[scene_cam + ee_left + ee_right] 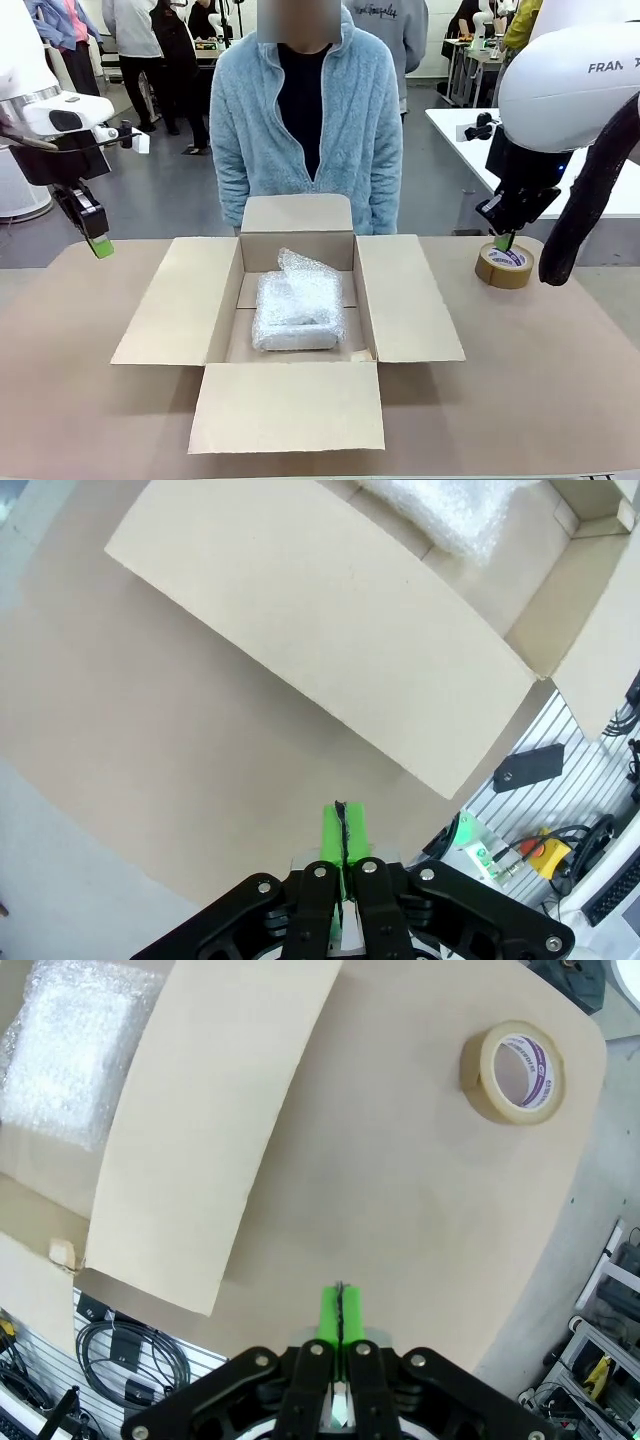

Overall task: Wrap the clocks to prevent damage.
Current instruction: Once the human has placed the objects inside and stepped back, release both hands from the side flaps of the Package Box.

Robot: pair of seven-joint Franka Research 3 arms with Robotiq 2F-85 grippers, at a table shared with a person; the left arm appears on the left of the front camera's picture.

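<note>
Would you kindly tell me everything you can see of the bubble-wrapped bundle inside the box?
The bundle is a lumpy, roughly rectangular package in whitish, clear bubble wrap; what is inside cannot be made out. The wrap bunches into a loose crest at its far end. It lies flat on the floor of the open cardboard box, about in the middle, with bare floor on both sides. Only the box floor touches it.
</note>
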